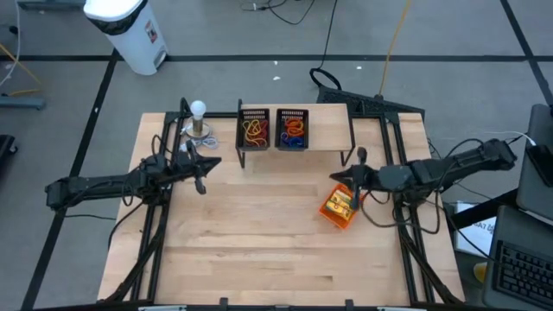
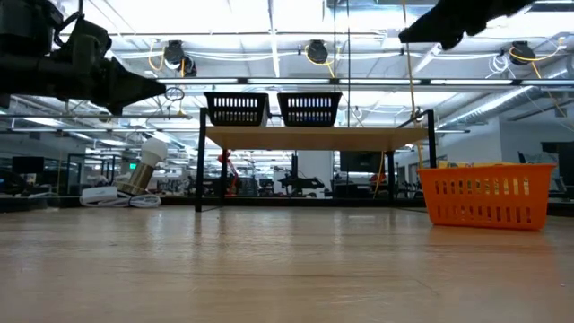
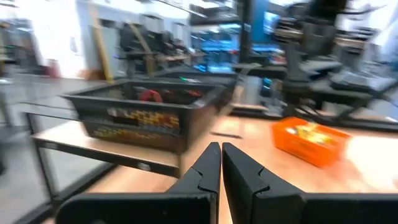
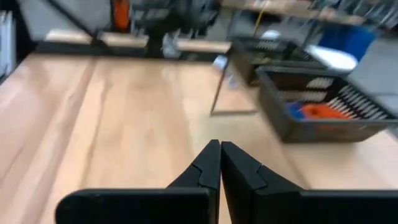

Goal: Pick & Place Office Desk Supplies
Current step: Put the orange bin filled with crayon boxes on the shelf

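Presently, rubber-band loops [image 1: 254,130], orange and yellow, fill the left black mesh tray [image 1: 254,113]; blue and orange loops [image 1: 294,131] fill the right black mesh tray [image 1: 292,113]. Both trays sit on a small raised shelf [image 1: 333,121], ahead of both grippers. Yellow packets [image 1: 338,204] lie in the orange basket [image 1: 337,208], just beside the right gripper [image 1: 354,198], fingers pressed together, holding nothing. Left gripper [image 1: 201,183]: fingers pressed together, empty, near a white light bulb on a lamp base. Surface: pale wooden table [image 1: 259,250]. Room: grey floor, white bin [image 1: 130,30].
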`<action>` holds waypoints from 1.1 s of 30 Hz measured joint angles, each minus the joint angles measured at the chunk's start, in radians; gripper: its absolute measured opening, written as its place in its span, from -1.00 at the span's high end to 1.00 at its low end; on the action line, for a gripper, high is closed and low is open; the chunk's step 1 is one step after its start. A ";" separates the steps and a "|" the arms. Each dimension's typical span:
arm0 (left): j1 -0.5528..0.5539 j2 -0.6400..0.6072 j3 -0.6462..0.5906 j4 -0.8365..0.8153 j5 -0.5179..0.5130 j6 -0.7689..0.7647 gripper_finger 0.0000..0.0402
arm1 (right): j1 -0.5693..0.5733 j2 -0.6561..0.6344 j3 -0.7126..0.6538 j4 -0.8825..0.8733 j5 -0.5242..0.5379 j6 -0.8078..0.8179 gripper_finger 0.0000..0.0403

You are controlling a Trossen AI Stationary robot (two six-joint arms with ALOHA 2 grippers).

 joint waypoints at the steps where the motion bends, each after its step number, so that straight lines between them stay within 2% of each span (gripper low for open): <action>1: 0.000 0.000 0.000 0.011 -0.029 0.001 0.91 | 0.016 0.025 0.032 -0.041 0.000 0.022 0.99; 3: 0.004 0.000 0.000 0.029 -0.061 0.002 0.91 | 0.046 0.076 0.103 -0.135 0.000 0.081 0.99; 10: 0.028 0.000 0.000 -0.021 -0.035 -0.012 0.91 | 0.132 0.272 0.305 -0.433 0.001 0.341 0.99; 14: 0.028 0.000 0.000 -0.031 -0.035 -0.030 0.91 | 0.145 0.388 0.375 -0.556 -0.092 0.501 0.95; 19: 0.028 0.000 0.000 -0.032 -0.034 -0.031 0.91 | 0.145 0.507 0.439 -0.698 -0.210 0.651 0.71; 26: 0.028 0.000 0.000 -0.044 -0.034 -0.031 0.91 | 0.147 0.585 0.467 -0.739 -0.272 0.817 0.24; 29: 0.028 0.000 0.000 -0.058 -0.034 -0.030 0.91 | 0.149 0.612 0.467 -0.767 -0.310 0.896 0.14; 33: 0.028 0.000 0.000 -0.067 -0.034 -0.030 0.91 | 0.164 0.660 0.466 -0.792 -0.319 0.980 0.11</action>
